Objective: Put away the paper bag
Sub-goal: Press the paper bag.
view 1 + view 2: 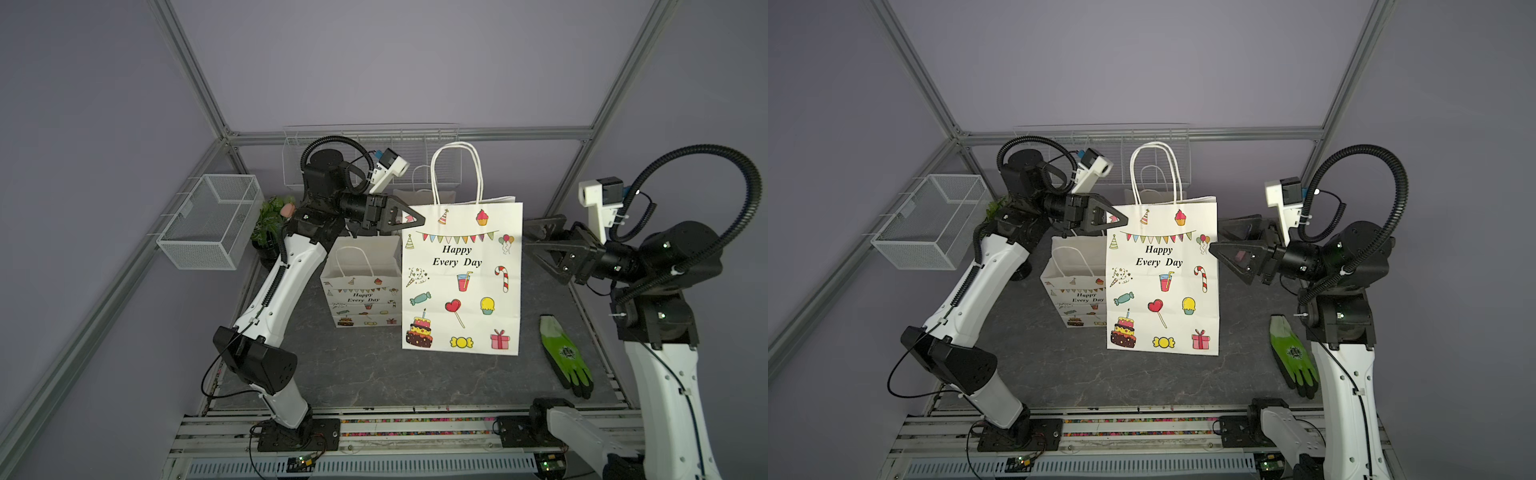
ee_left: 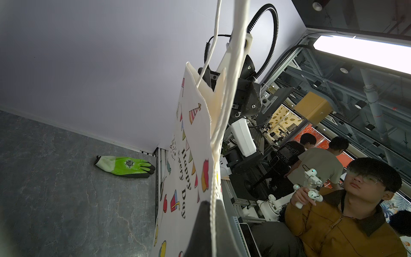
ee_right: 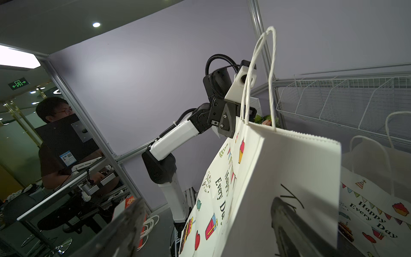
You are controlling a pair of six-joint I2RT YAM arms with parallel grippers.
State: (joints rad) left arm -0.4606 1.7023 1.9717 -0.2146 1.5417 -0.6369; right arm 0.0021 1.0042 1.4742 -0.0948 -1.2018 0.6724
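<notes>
Left gripper (image 1: 415,219) clamps the big bag (image 1: 461,286), upright in the air above the table (image 1: 353,365), by its upper left corner. Right gripper (image 1: 527,233), jaws wide, straddles its right edge.

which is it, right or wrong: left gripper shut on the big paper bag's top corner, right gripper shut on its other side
Wrong on the right gripper: it is open beside the paper bag, jaws wide apart, as the right wrist view shows. The left gripper is shut on the top corner.
</notes>
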